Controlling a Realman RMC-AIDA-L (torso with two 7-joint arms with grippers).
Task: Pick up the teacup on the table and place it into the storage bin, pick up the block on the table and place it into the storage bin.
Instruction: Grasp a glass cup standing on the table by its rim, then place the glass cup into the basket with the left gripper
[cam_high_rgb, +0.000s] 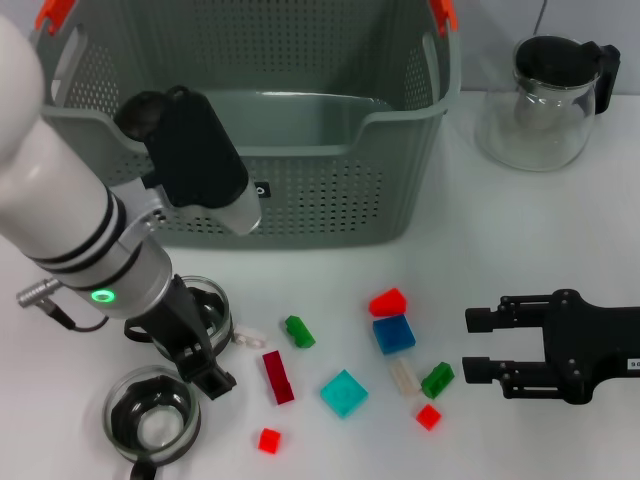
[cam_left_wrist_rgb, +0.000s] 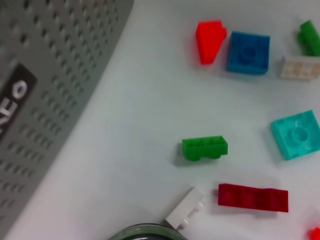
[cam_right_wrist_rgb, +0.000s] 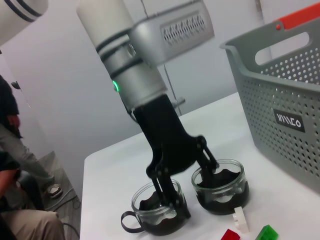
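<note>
Looming closest in the head view, our left arm (cam_high_rgb: 70, 210) reaches down with the left gripper (cam_high_rgb: 195, 345) lowered between two glass teacups: the far teacup (cam_high_rgb: 205, 305), just in front of the storage bin (cam_high_rgb: 300, 190), and the near teacup (cam_high_rgb: 152, 418) by the table edge. Our right gripper (cam_high_rgb: 485, 345) hovers on the right with fingers spread and empty, facing the scattered pieces: a blue block (cam_high_rgb: 393, 333), a teal block (cam_high_rgb: 344, 392), a dark red brick (cam_high_rgb: 278, 377), a green brick (cam_high_rgb: 298, 331) and a bright red wedge (cam_high_rgb: 388, 301). A glass pot (cam_high_rgb: 548, 100) stands well apart at the far right. From the left wrist we see the bin wall (cam_left_wrist_rgb: 45, 100), the green brick (cam_left_wrist_rgb: 204, 148), the dark red brick (cam_left_wrist_rgb: 252, 197) and the rim of the far teacup (cam_left_wrist_rgb: 145, 233); our own fingers do not show. From the right wrist the left gripper (cam_right_wrist_rgb: 192, 175) shows its fingers parted, one just outside the near teacup (cam_right_wrist_rgb: 156, 206) and the other at the rim of the far teacup (cam_right_wrist_rgb: 220, 186), closed on neither. We judge the risk to be that closing here catches both cups at once, or that a finger pushes one glass into its neighbour and tips it, since they stand so near each other.
</note>
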